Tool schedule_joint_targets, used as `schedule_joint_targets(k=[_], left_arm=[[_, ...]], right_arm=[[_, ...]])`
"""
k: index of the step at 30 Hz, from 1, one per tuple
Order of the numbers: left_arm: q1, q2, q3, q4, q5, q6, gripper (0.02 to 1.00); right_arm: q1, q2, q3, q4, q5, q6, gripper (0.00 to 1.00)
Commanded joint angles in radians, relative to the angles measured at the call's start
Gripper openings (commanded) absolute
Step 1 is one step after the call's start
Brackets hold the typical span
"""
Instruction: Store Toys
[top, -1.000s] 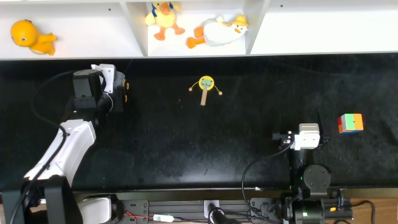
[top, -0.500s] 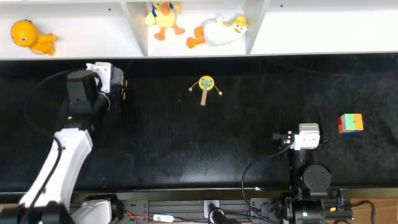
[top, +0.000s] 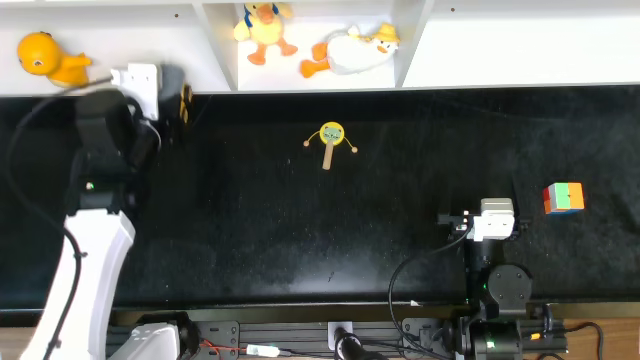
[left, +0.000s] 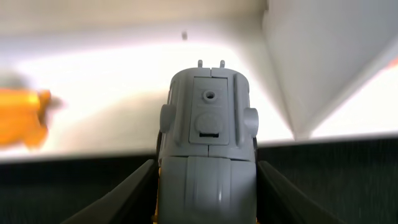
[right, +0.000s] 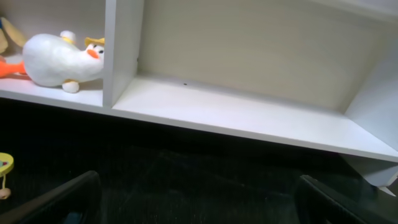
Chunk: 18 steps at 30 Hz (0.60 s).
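My left gripper (top: 168, 102) is shut on a grey and yellow toy vehicle (left: 208, 149) and holds it at the front edge of the white shelf's left compartment (left: 124, 93). An orange duck (top: 50, 58) sits inside that compartment, off to the side of the toy (top: 183, 103). On the black mat lie a yellow rattle drum (top: 330, 136) in the middle and a colour cube (top: 563, 197) at the right. My right gripper (top: 490, 220) is raised at the right, open and holding nothing, with the cube to its right.
The middle compartment holds a yellow duck plush (top: 264, 28) and a white duck plush (top: 350, 50). The right compartment (right: 249, 112) faces my right gripper. White dividers (right: 121, 50) separate the compartments.
My left arm has carried the toy vehicle up and to the left, from the mat to the edge of the left compartment. The right arm has kept still.
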Motion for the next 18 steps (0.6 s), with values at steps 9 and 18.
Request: schedule_joint_targets(k=[9,18], left_arm=[[-0.005,0.307,0.245,0.040,0.033,-0.003,0.382],[-0.005,0.393,0.257,0.152,0.041,-0.010,0.998]], right_arm=[[-0.003,-0.007,-0.013,0.005,0.003,-0.003,0.996],[-0.003,-0.007,-0.013,0.005,0.003,-0.003,0.996]])
